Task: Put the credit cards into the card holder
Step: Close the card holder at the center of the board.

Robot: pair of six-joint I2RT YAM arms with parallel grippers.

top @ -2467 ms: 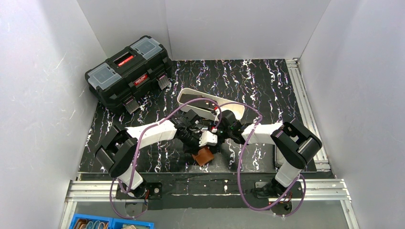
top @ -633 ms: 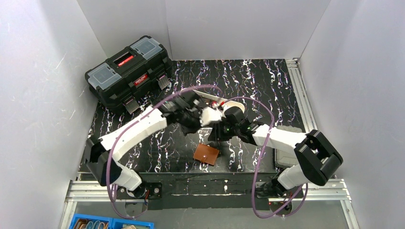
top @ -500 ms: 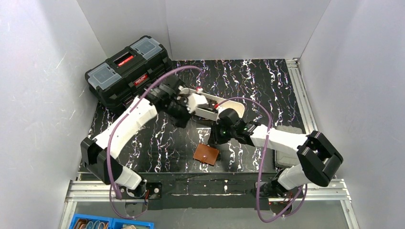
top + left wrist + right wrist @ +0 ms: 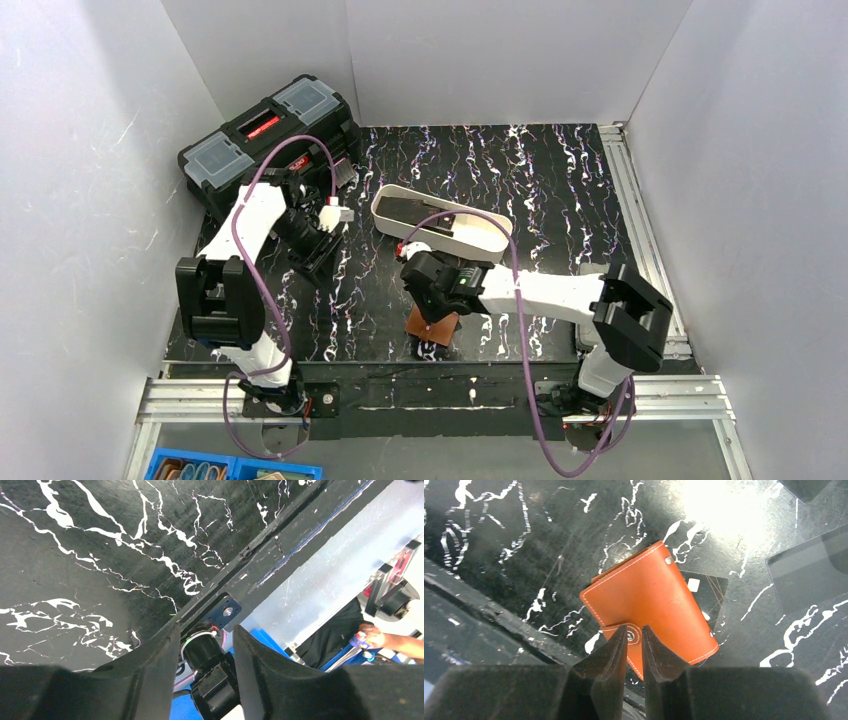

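Marbled table [image 4: 560, 190]: card holder [image 4: 654, 595] near its front edge.

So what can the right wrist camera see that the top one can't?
Only the right wrist: the snap on the wallet, and a card with a chip peeking out at its edge. Only the top: the toolbox, the tray and the left pincer. Both: the wallet, the right pincer over it, and the black table.

White arm links [image 4: 545, 290], black joints [image 4: 630, 310], purple looping cables [image 4: 523, 345].
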